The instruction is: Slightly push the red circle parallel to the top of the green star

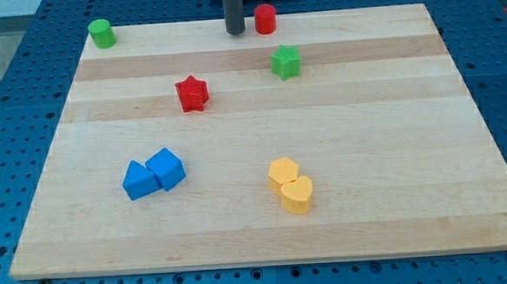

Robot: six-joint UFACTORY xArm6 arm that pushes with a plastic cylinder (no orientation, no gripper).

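The red circle (265, 19) stands at the top edge of the wooden board (266, 220), a little right of centre. The green star (286, 62) lies below it and slightly to the right. My tip (234, 31) comes down at the board's top edge, just left of the red circle with a small gap between them. The rod rises straight out of the view's top.
A green circle (102, 33) sits at the top left corner. A red star (192, 94) lies left of the green star. Two blue blocks (153, 174) touch at lower left. Two yellow blocks (290, 185) touch at lower centre. A blue pegboard surrounds the board.
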